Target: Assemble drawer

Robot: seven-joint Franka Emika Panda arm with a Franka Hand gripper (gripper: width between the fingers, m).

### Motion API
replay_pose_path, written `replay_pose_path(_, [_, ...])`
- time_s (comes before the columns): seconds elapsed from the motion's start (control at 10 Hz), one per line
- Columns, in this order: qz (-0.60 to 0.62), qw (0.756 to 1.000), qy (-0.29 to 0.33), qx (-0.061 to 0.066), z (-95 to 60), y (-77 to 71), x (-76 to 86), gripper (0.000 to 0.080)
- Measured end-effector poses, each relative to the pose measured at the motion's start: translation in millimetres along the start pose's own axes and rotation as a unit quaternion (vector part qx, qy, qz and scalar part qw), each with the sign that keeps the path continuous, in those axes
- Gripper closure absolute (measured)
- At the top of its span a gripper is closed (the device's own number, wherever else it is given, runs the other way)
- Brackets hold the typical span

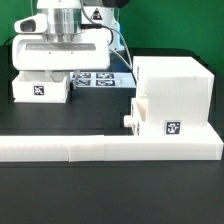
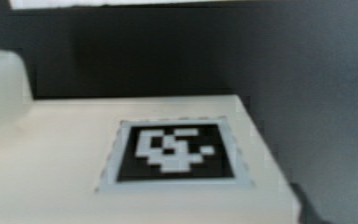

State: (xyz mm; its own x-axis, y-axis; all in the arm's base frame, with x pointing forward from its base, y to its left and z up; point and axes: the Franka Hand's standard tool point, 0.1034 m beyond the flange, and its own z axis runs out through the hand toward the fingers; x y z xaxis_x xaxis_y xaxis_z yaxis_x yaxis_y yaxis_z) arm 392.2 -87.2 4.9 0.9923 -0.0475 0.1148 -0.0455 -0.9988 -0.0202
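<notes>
One tray (image 1: 40, 88) lies beneath the gripper (image 1: 64, 69), and the state of its jaws cannot be told. A centred, level grasp should ease insertion into the housing (image 1: 180, 85).

Exterior frontal; wrist close above tray (image 2: 51, 140)

**A:** What's cut off in the exterior view?
**B:** The arm (image 1: 62, 10), at twelve o'clock, runs out of frame. The tray wall hides the fingertips, so I can't tell how the jaws stand.
**A:** And the marker board (image 1: 100, 78)?
**B:** Partly hidden behind the gripper. In the wrist view the tag (image 2: 176, 150) is readable.
</notes>
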Motion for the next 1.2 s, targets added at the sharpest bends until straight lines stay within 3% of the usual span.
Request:
replay_pose_path(0.8, [-0.001,1.000,0.000,0.000,-0.2,-0.5,1.0,0.0758])
replay_pose_path(1.2, [-0.037,0.999,0.000,0.023,-28.2,-34.9,52.1,0.0757])
